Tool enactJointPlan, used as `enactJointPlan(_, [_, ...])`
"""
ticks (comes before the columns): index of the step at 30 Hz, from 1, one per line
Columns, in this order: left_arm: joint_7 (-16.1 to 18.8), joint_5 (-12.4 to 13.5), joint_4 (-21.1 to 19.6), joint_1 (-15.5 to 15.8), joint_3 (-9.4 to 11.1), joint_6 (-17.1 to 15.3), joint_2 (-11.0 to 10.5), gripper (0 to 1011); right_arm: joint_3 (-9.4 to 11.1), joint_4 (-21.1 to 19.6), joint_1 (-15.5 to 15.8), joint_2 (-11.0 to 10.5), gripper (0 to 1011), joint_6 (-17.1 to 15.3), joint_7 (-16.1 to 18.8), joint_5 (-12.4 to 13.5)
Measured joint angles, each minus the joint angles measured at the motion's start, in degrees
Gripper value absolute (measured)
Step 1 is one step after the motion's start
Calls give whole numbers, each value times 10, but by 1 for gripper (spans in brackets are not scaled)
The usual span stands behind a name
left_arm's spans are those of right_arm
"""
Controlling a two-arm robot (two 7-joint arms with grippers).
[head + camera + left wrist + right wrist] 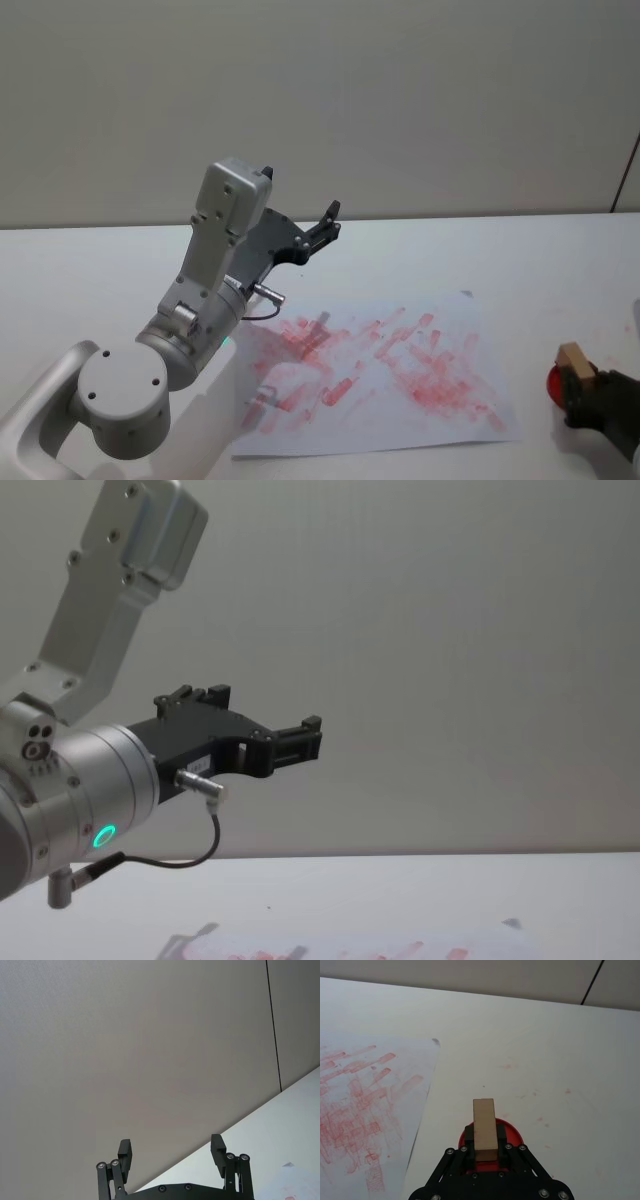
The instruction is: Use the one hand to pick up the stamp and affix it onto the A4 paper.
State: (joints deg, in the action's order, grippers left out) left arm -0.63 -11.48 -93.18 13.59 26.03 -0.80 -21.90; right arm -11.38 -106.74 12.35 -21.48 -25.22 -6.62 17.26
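Right gripper (485, 1137) is clamped on the wooden stamp (485, 1112), with the red ink pad (514, 1135) just beneath the fingers. I can't tell if stamp and pad are touching. The red-smudged A4 paper (365, 1110) lies off to one side. The pickup looks done; carrying and pressing remain. Left gripper (170, 1144) is raised and idle, fingers apart.

Light tan stamp (484, 1127), white A4 paper (400, 385) smudged red-pink, red pad (553, 384)

Most of red pad (514, 1136) behind stamp (485, 1127)
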Motion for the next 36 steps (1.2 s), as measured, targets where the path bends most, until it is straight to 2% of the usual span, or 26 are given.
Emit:
enactJointPlan(7, [0, 0, 0, 0, 0, 0, 0, 1001, -3, -2, -17, -4, 216, -3, 38, -29])
enactJointPlan(14, [0, 0, 0, 0, 0, 0, 0, 1001, -8, 3, -41, -5, 216, -2, 90, -53])
enactJointPlan(17, [0, 0, 0, 0, 0, 0, 0, 1001, -11, 10, -56, -3, 216, 2, 122, -65])
enactJointPlan(18, [0, 0, 0, 0, 0, 0, 0, 1001, -11, 10, -56, -3, 217, 2, 122, -65])
enactJointPlan(27, [0, 0, 0, 0, 0, 0, 0, 1001, -21, 47, -103, 8, 216, 12, 217, -82])
enactJointPlan(30, [0, 0, 0, 0, 0, 0, 0, 1001, -23, 58, -114, 11, 217, 14, 239, -84])
enactJointPlan(36, [0, 0, 0, 0, 0, 0, 0, 1001, -31, 102, -153, 23, 216, 17, 311, -90])
